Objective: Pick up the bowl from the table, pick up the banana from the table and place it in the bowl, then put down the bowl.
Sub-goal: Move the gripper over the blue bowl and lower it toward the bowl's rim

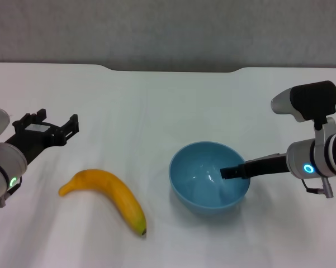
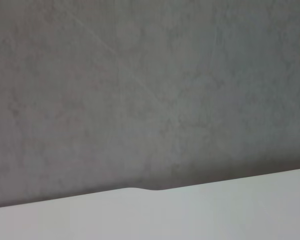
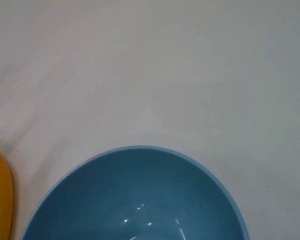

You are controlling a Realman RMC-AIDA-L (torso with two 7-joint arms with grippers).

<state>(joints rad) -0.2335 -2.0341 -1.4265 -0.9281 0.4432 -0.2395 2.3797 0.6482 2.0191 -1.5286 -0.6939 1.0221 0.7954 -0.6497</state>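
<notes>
Head view: right gripper (image 1: 230, 172) reaching over the bowl (image 1: 197, 180) rim, finger closure untellable. Banana (image 1: 109, 197) lying left of bowl, long axis slanting; left gripper (image 1: 72, 127) nearer it, fingers spread. Left wrist: only table (image 2: 229, 210) edge. Right wrist: bowl directly below.

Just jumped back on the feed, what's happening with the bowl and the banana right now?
The right gripper is reaching over the rim of the light-blue bowl, which sits on the white table; whether its fingers are open or closed can't be told from these views. The banana lies untouched on the table to the bowl's left, not in the bowl. The left gripper hangs open above the table beyond the banana, holding nothing.
</notes>
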